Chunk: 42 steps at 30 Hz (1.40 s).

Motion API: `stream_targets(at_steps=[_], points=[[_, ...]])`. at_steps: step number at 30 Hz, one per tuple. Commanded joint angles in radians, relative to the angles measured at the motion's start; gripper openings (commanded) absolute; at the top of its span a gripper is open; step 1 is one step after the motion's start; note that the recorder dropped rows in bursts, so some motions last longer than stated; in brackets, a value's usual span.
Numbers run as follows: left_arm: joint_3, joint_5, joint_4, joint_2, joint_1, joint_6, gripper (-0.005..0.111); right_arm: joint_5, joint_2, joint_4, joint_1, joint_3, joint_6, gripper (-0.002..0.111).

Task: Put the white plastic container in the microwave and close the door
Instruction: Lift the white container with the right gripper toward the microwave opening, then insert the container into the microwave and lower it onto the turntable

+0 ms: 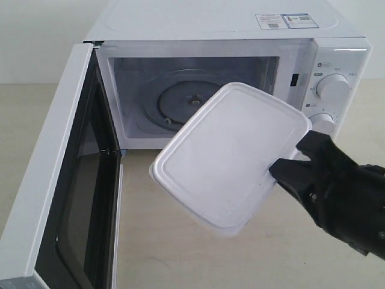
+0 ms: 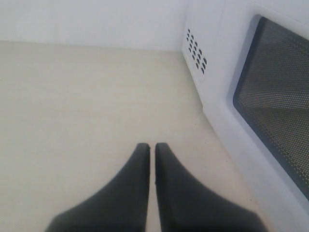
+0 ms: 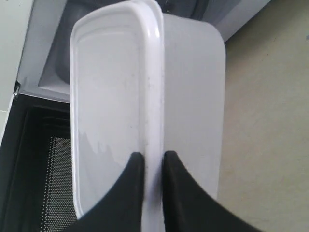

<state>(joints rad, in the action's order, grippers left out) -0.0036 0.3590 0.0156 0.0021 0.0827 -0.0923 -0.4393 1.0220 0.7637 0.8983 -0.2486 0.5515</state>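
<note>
The white plastic container [image 1: 231, 158] hangs tilted in the air just in front of the microwave [image 1: 216, 24] opening, lid facing the camera. My right gripper [image 1: 289, 164] is shut on its rim at the near right edge; in the right wrist view the fingers [image 3: 133, 193] pinch the lid rim of the container [image 3: 116, 96]. The door [image 1: 66, 198] stands wide open at the left, dark window inward. Inside, the glass turntable [image 1: 174, 102] is bare. My left gripper [image 2: 152, 146] is shut with nothing in it, over the table beside the door [image 2: 275, 96]; it is out of the exterior view.
The microwave's two round dials [image 1: 332, 87] sit on its right panel, close behind the right arm [image 1: 349, 198]. The beige tabletop [image 1: 180, 241] stretches in front of the oven. Vent holes [image 2: 195, 48] mark the microwave's side near my left gripper.
</note>
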Motion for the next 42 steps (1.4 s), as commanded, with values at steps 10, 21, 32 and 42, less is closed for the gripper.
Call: stream_targets(at_steps=[10, 21, 32, 42], points=[[0.004, 0.0, -0.004, -0.002, -0.002, -0.009, 0.004, -0.423, 0.376, -0.133, 0.044, -0.016, 0.449, 0.0], [0.004, 0.0, -0.004, -0.002, -0.002, -0.009, 0.004, -0.472, 0.616, -0.148, 0.036, -0.195, 0.523, 0.0], [0.004, 0.0, -0.004, -0.002, -0.002, -0.009, 0.004, -0.43, 0.709, -0.144, -0.073, -0.362, 0.511, 0.0], [0.004, 0.0, -0.004, -0.002, -0.002, -0.009, 0.004, -0.332, 0.817, -0.19, -0.152, -0.542, 0.493, 0.0]])
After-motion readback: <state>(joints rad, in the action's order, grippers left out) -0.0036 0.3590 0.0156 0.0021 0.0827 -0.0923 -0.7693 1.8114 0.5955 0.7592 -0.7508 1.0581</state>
